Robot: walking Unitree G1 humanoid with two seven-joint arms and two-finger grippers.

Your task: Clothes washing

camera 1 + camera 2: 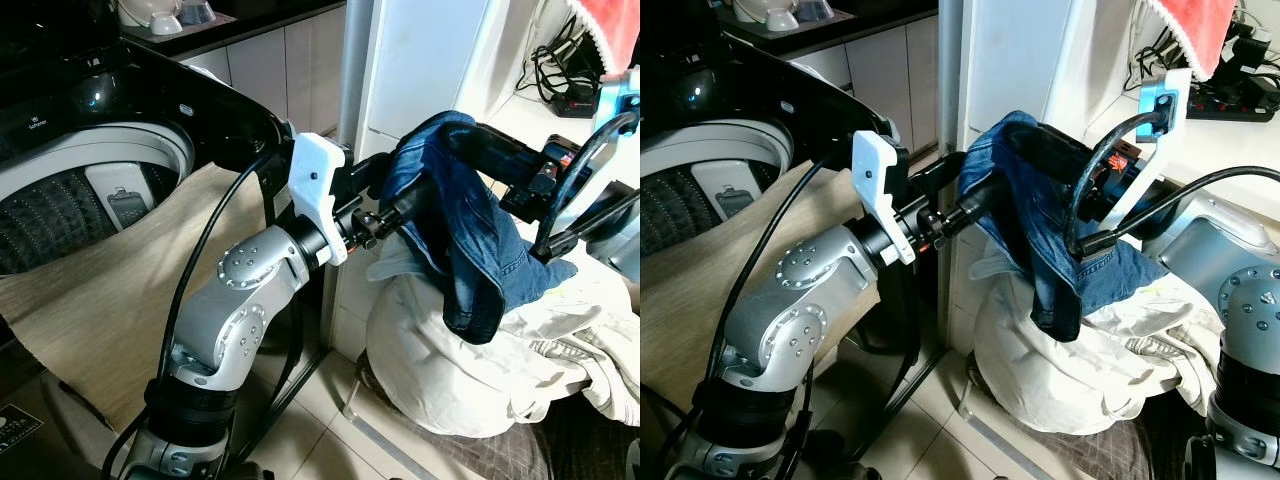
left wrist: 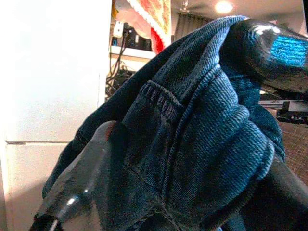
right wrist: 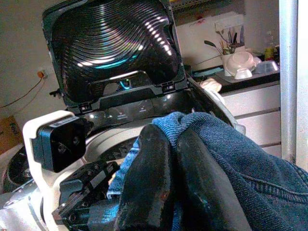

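A pair of blue jeans (image 1: pixel 480 240) hangs in the air between my two grippers, above a heap of white laundry (image 1: pixel 470 370) on a dark seat. My left gripper (image 1: pixel 412 178) reaches across from the left, its black fingers (image 2: pixel 96 163) wide open around a thick bunch of denim (image 2: pixel 192 134). My right gripper (image 1: pixel 1060 150) comes in from the right at the top of the jeans. Its two fingers (image 3: pixel 159 159) lie close together with the denim (image 3: pixel 240 144) pinched between them. The top-loading washing machine (image 1: pixel 60 200) stands open at the left, lid (image 3: pixel 115 53) raised.
A beige cloth (image 1: pixel 100 300) hangs over the washer's front edge. A white cabinet (image 1: pixel 420 60) stands right behind the jeans. Bowls sit on a dark counter (image 1: pixel 160 20) at the back. Cables and a power strip (image 1: pixel 560 80) lie on the shelf at the right.
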